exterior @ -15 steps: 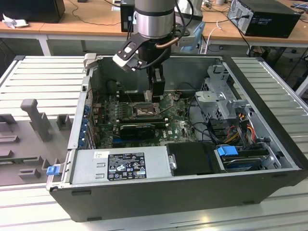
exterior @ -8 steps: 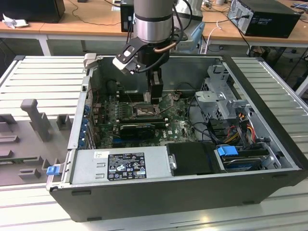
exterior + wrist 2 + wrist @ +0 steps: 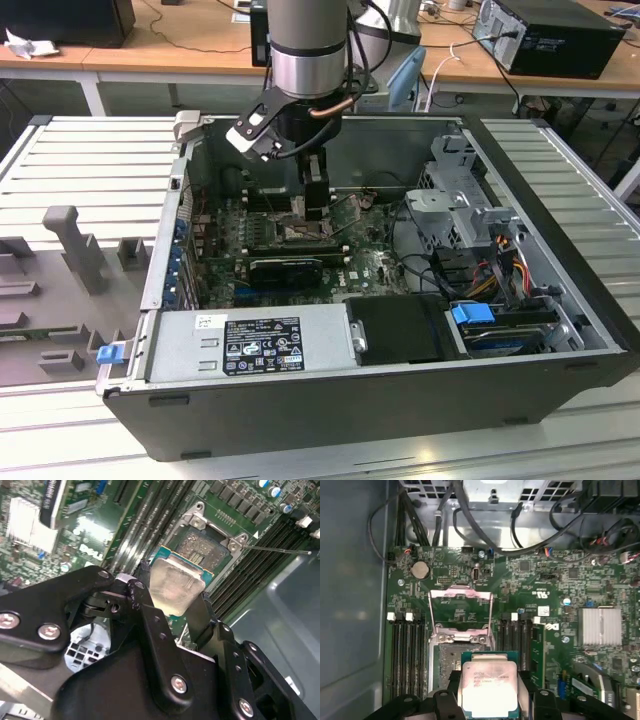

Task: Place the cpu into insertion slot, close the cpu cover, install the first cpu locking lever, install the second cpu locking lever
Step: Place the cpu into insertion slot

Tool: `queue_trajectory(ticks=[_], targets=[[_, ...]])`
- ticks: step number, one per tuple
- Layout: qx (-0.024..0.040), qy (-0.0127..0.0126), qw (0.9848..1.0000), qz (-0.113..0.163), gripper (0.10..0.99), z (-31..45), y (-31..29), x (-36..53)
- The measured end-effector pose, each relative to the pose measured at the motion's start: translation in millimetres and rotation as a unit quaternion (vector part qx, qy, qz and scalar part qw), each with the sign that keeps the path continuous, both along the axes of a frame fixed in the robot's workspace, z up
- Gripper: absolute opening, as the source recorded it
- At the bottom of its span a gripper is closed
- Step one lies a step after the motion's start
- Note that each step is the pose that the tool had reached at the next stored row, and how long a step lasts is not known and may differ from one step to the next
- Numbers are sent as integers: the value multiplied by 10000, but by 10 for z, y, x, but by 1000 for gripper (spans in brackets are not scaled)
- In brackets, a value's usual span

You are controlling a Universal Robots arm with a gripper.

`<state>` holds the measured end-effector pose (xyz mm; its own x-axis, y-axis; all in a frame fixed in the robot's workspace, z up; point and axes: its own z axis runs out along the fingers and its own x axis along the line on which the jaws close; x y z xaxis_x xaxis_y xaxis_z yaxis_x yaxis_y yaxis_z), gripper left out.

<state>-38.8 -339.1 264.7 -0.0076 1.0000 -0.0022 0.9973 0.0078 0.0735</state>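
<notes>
Fingers (image 3: 198, 617) grip cpu (image 3: 177, 587) over insertion slot (image 3: 202, 550)

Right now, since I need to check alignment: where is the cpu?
In both wrist views the cpu is gripped in the hand, partly over the open insertion slot, between the two banks of memory slots.

Black gripper (image 3: 175, 594) with silvery screw heads, and between its fingers the cpu (image 3: 489, 687) has a dull silver lid with a teal-green edge. Just past it, the insertion slot (image 3: 202, 550) is dark with a shiny metal rim. The cpu cover (image 3: 461, 595) is silvery too — and the motherboard (image 3: 540, 575) is green all over.
</notes>
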Motion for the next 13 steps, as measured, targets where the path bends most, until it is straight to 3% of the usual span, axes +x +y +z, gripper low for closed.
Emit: queue_trajectory(ticks=[1, 3, 8, 13], targets=[[1, -1, 10000, 0, 529, -40, 40, -7], [1, 0, 10000, 0, 529, -75, 65, -15], [0, 0, 10000, 0, 529, -244, 151, -55], [0, 0, 10000, 0, 529, -313, 158, -57]])
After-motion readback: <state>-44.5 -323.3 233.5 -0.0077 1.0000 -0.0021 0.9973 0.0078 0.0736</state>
